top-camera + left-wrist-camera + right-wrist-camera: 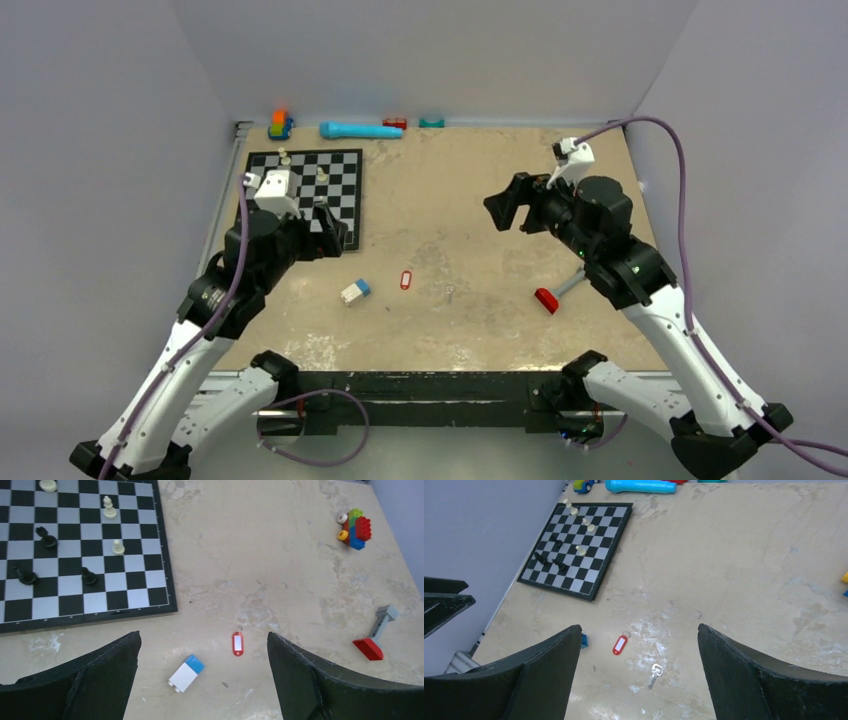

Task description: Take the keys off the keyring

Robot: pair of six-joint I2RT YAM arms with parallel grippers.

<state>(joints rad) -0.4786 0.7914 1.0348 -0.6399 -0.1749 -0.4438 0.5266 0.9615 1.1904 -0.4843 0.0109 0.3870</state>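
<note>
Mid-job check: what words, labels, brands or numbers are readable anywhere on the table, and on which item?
No text can be read in any view.
Red plastic key tag: its white label window looks blank, but it is too small to be sure.
Small silver metal key: any stamping is too small to read.
White and blue block: no marking visible.
Black and silver chessboard: no edge letters or numbers visible.

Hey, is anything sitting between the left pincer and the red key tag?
Nothing visible does. The red key tag lies on bare table in front of the open left pincer. The white and blue block sits off to one side, not touching the tag.
</note>
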